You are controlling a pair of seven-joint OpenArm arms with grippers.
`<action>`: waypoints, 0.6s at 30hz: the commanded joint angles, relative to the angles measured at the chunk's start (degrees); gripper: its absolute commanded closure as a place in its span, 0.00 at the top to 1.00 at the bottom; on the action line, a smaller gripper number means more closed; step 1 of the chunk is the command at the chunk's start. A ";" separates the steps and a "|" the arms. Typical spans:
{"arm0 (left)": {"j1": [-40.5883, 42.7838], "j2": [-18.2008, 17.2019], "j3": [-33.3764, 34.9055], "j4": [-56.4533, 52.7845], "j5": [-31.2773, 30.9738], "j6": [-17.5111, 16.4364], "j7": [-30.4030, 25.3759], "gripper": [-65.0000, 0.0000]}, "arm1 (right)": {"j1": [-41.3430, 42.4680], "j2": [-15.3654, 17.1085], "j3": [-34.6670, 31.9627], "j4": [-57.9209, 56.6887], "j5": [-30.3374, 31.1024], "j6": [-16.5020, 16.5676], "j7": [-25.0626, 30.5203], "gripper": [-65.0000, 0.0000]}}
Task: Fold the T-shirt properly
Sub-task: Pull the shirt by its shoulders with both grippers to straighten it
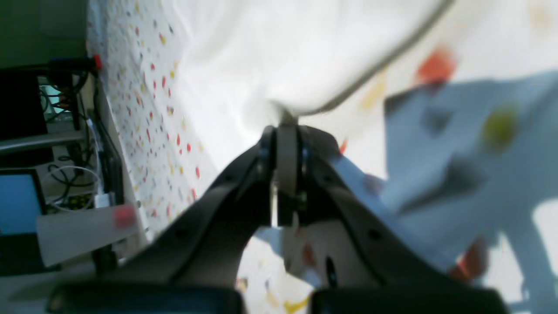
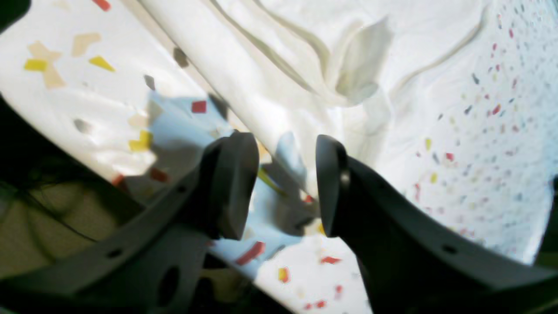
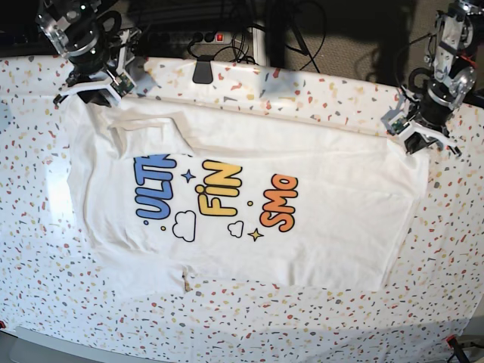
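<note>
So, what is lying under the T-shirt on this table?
Under the T-shirt lies the white table covering with coloured flecks, showing all around it. The part beneath the shirt is covered, so anything there is hidden.

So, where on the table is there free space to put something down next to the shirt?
The speckled table covering is bare along the near edge below the T-shirt, and on both side strips. The far corners are crowded: the left gripper pinches a shirt corner, the right gripper hovers open.
</note>
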 commanded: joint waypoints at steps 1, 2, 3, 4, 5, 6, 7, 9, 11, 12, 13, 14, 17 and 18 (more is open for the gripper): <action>-0.02 0.04 0.07 0.22 -0.85 -1.11 -0.50 0.00 | -0.02 0.79 0.50 0.59 -1.25 -0.68 0.52 0.40; -0.02 0.44 0.07 0.22 -0.85 -1.09 -0.48 0.00 | 0.00 0.79 0.50 0.39 -2.34 -0.68 0.52 0.40; -0.02 0.59 0.07 0.22 -0.85 -1.07 -0.50 0.00 | 0.00 0.79 0.50 -0.02 -2.97 -0.68 0.55 0.40; -0.02 0.74 0.07 0.22 -0.83 -1.05 -0.48 0.00 | 0.04 0.81 0.50 -0.76 -3.48 -0.68 0.55 0.40; -0.02 0.72 0.07 0.22 -0.83 -1.05 -0.48 0.00 | 0.44 0.85 0.50 -1.79 -3.58 -0.66 0.55 0.40; -0.07 0.70 0.07 0.22 -0.83 -1.05 -0.46 0.00 | 0.92 0.83 0.50 -3.15 -3.61 -0.66 0.57 0.40; -0.13 0.70 0.07 0.22 -0.83 -1.05 -0.42 0.00 | 1.55 0.83 0.50 -4.52 -3.58 -0.66 0.74 0.40; -0.13 0.68 0.07 0.22 -0.83 -1.07 -0.42 0.00 | 2.97 0.81 0.50 -7.06 -3.61 -0.59 1.18 0.40; -0.15 0.68 0.04 0.22 -0.83 -1.07 -0.39 0.00 | 4.57 0.81 0.50 -8.83 -3.63 -0.39 1.11 0.40; -0.13 0.70 0.07 0.22 -0.83 -1.07 -0.39 0.00 | 5.33 0.83 0.50 -9.49 -3.65 -0.02 1.03 0.40; -0.13 0.70 0.07 0.22 -0.83 -1.07 -0.39 0.00 | 6.01 0.81 0.50 -10.08 -3.63 0.79 0.92 0.40; -0.13 0.70 0.07 0.22 -0.83 -1.07 -0.39 0.00 | 6.69 0.81 0.50 -10.64 -3.63 2.58 0.87 0.40; -0.13 0.70 0.04 0.22 -0.83 -1.09 -0.04 0.00 | 7.91 0.81 0.50 -11.82 -3.63 6.05 -0.09 0.40; -0.13 0.70 0.04 0.22 -0.85 -1.07 0.44 0.00 | 8.13 0.81 0.50 -11.91 -3.63 6.08 -0.57 0.40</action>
